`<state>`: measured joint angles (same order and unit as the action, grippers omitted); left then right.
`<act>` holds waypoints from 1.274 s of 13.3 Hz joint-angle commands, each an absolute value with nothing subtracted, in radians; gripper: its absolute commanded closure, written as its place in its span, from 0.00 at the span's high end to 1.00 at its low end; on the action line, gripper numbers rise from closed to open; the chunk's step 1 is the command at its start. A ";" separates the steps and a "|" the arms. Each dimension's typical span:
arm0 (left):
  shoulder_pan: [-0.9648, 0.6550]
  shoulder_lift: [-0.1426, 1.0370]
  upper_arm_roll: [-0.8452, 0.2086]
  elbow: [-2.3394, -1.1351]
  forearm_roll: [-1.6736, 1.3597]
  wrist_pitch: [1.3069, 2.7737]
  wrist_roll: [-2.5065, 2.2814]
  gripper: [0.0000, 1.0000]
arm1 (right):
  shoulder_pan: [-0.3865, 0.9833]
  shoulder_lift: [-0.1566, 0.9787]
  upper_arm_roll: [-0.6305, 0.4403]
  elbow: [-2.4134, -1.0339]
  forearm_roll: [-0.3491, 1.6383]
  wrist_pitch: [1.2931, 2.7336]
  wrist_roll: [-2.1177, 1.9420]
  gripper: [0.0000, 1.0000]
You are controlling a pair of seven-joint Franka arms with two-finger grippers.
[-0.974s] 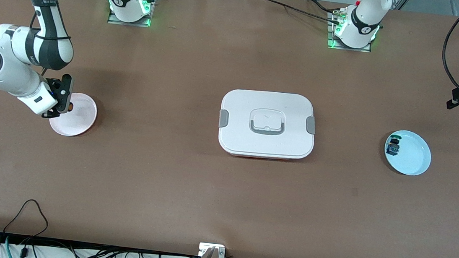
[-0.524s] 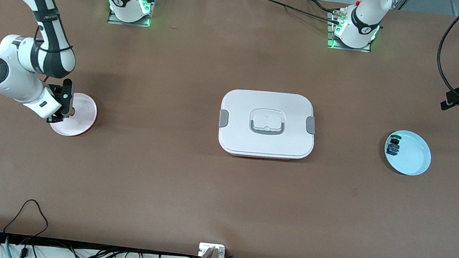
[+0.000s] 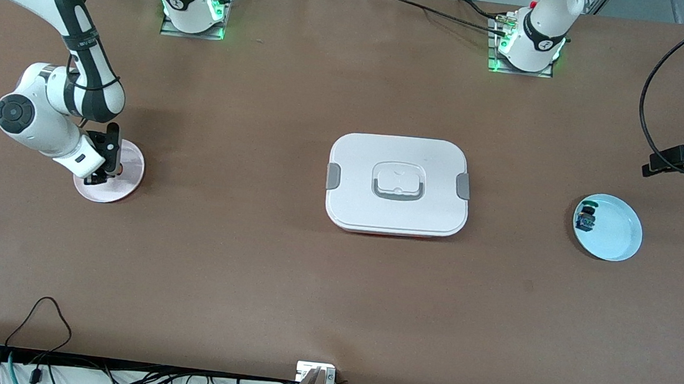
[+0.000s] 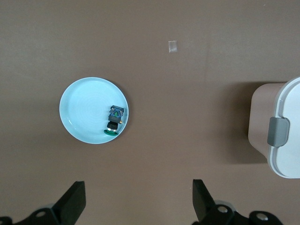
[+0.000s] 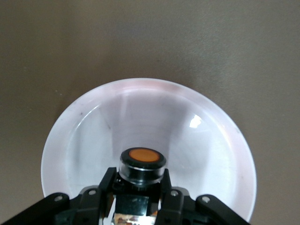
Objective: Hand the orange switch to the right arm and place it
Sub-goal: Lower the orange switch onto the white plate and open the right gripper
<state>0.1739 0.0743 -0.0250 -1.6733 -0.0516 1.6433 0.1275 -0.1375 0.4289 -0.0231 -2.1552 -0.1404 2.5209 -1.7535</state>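
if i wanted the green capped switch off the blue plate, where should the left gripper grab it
Likely from straight above, fingers across the black body between cap and terminal block. The green-capped switch lies on its side near the rim of the blue plate, so its narrow middle is exposed. The left gripper is open above the table.

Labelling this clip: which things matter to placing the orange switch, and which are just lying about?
In the job: orange switch, right gripper shut on it, pink plate beneath.

Lying about: white lidded box, blue plate with green-capped switch, left gripper open, waiting.

No legible text or labels.
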 commanded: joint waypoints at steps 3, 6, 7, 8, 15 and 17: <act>0.166 0.077 -0.023 -1.608 -0.026 1.606 0.100 1.00 | -0.169 0.422 -0.006 -2.177 -0.146 2.589 -1.770 1.00; 0.172 0.058 -0.018 -1.597 -0.026 1.563 0.063 1.00 | -0.170 0.378 -0.003 -2.168 -0.138 2.574 -1.775 1.00; 0.172 0.055 -0.018 -1.592 -0.028 1.560 0.061 1.00 | -0.170 0.359 -0.002 -2.154 -0.121 2.533 -1.775 1.00; 0.170 0.058 -0.020 -1.580 -0.026 1.560 0.061 1.00 | -0.170 0.342 0.018 -2.110 -0.083 2.452 -1.770 1.00; 0.169 0.069 -0.018 -1.563 -0.026 1.560 0.064 1.00 | -0.158 0.243 0.078 -1.859 -0.031 2.113 -1.515 1.00; 0.170 0.069 -0.018 -1.563 -0.028 1.560 0.071 1.00 | -0.153 0.195 0.084 -1.855 -0.012 2.077 -1.349 1.00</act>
<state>0.1728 0.0615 -0.0194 -1.5904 -0.0515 1.5821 0.0811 -0.1472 0.2388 0.0684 -1.8570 -0.0349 2.1238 -1.4798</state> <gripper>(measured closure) 0.000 0.000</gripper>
